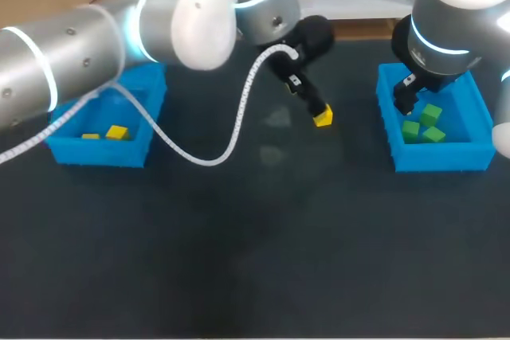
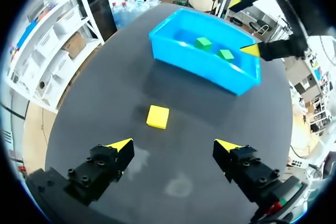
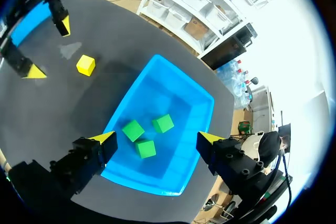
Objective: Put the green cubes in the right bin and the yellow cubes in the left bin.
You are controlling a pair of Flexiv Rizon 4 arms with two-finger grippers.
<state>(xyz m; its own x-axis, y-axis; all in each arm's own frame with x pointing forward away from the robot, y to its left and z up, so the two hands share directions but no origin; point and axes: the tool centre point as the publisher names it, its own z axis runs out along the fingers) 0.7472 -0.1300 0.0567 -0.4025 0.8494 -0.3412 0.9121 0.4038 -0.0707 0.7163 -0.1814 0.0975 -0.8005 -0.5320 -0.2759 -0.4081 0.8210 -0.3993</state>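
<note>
Closest in the left wrist view: left gripper [image 2: 173,144], fingers spread wide, clamped on nothing, held above the dark table [image 2: 105,103]. Just ahead of the fingertips, in line with the gap between them: one yellow cube [image 2: 158,116], lying flat on the table, touching neither finger. Farther on: right bin [image 2: 178,51], blue, with only two green cubes [image 2: 203,43] showing from here. Over its far end: right gripper [image 2: 244,24], yellow tips apart.

Closest in the right wrist view: the right gripper's own fingers, likewise wide apart and gripping nothing, poised over the right bin. Below, on the bin floor: three green cubes, counted, bunched close together near one wall. Beyond the bin, out on the table: the same single yellow cube, with the left gripper's two yellow tips above it.

From the head view, at the table's left side, well apart from all that: left bin [image 1: 72,149], also blue, with two yellow cubes [image 1: 117,132] side by side on its floor.

Totals: two bins, three green cubes, three yellow ones counting the loose one.
</note>
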